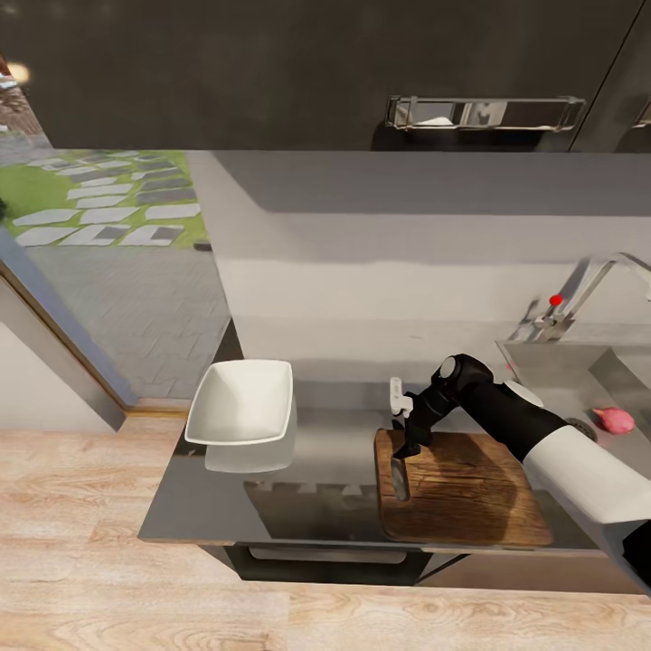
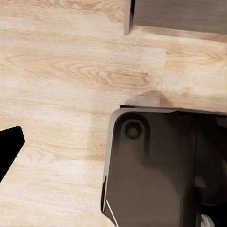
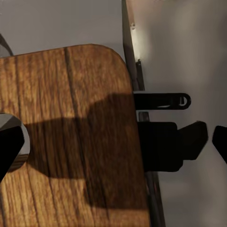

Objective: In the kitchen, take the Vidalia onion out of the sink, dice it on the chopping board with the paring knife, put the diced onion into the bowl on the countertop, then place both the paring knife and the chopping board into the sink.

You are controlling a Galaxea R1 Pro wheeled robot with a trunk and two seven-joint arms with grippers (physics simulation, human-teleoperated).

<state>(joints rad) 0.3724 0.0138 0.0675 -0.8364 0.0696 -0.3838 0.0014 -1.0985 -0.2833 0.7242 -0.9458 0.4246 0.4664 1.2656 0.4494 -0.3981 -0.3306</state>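
1. The bowl (image 1: pixel 242 405) sits off to the left of my right tool (image 1: pixel 404 448), waiting for dice.
2. My tool hangs over the chopping board (image 1: pixel 470 493); grip state I cannot tell.
3. The Vidalia onion (image 1: pixel 614 419) lies right of it, in the sink (image 1: pixel 579 366).

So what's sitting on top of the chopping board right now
Nothing that I can see lies on the chopping board; the slim shape near its left edge is its handle slot. The right gripper hangs just above it, partly hiding the slot. No onion there; the Vidalia onion is in the sink.
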